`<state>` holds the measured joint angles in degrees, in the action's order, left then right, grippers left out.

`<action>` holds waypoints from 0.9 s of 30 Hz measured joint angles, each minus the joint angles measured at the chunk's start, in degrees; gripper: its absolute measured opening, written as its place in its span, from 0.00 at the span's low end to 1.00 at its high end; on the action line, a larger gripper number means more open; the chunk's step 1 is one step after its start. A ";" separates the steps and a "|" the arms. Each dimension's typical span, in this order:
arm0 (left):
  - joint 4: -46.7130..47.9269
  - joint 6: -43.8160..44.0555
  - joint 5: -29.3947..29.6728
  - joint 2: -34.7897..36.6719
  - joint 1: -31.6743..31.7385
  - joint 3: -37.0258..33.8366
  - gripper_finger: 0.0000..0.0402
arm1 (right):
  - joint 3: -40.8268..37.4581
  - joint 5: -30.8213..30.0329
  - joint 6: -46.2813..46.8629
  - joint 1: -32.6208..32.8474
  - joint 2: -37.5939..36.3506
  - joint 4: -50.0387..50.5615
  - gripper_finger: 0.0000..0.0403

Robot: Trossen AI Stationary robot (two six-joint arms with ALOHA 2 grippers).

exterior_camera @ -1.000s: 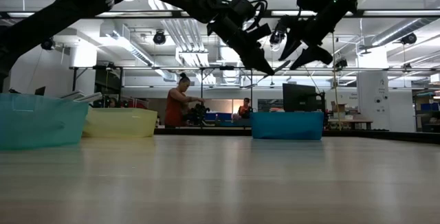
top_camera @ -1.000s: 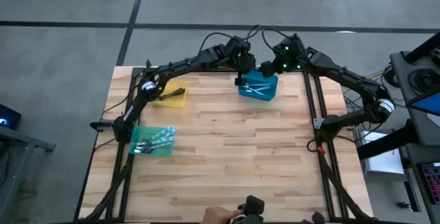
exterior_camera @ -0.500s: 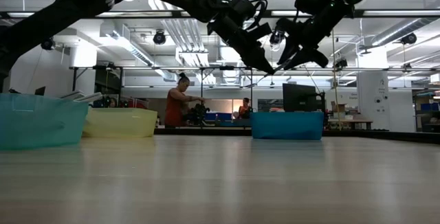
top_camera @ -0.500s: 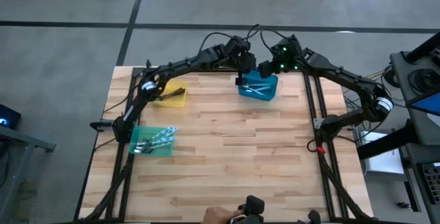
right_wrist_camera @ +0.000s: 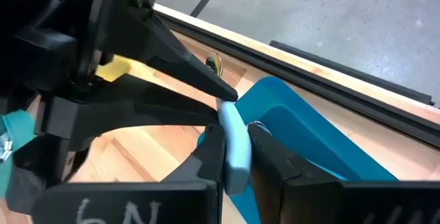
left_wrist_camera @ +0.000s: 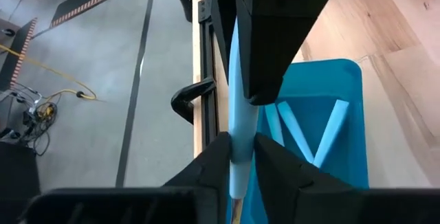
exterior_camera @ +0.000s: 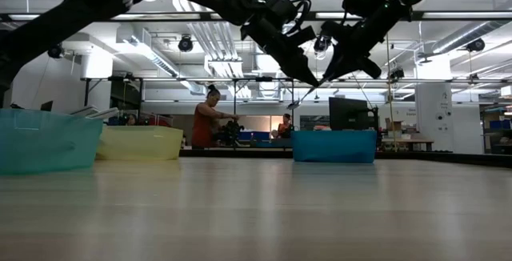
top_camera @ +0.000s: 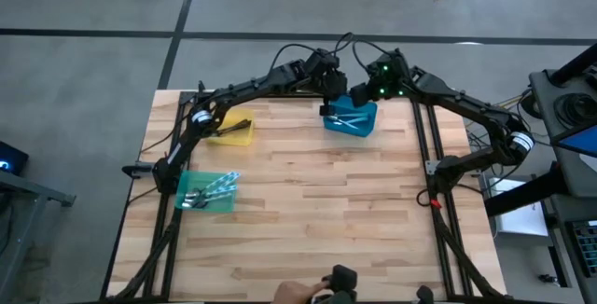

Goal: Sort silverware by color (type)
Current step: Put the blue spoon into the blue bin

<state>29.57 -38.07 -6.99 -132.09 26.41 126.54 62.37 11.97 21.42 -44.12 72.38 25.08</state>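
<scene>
Both grippers' jaws, left (left_wrist_camera: 240,157) and right (right_wrist_camera: 234,154), clamped on one light-blue-handled utensil (left_wrist_camera: 242,124) above blue bin (top_camera: 353,117).

The surface (top_camera: 308,201) is pale wood planks with visible grain, and from the low camera it has a soft satin sheen. All three bins look like smooth plastic: the blue bin (top_camera: 353,117) is opaque and a bit glossy, while the yellow bin (exterior_camera: 139,142) and the green bin (exterior_camera: 44,139) are slightly see-through. The light blue handle (right_wrist_camera: 234,145) between both hands looks like matt plastic. The left hand (left_wrist_camera: 240,152) and right hand (right_wrist_camera: 234,157) are dull black, no shine. Floor (top_camera: 93,62) is flat grey, concrete-looking.
</scene>
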 joint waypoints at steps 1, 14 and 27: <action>0.29 0.04 -0.02 0.00 0.00 0.02 0.13 | 0.00 -0.08 -0.01 0.00 0.00 0.12 0.08; 17.81 2.85 -8.58 9.52 2.63 0.15 0.28 | -9.17 -1.61 7.80 0.44 -1.25 0.80 0.08; 19.51 7.19 -18.11 25.45 1.22 -1.05 0.21 | -22.36 -2.04 22.55 1.88 -2.95 -13.87 0.10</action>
<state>49.07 -30.88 -25.10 -106.64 27.63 125.49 40.01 9.93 43.97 -42.24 69.43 11.21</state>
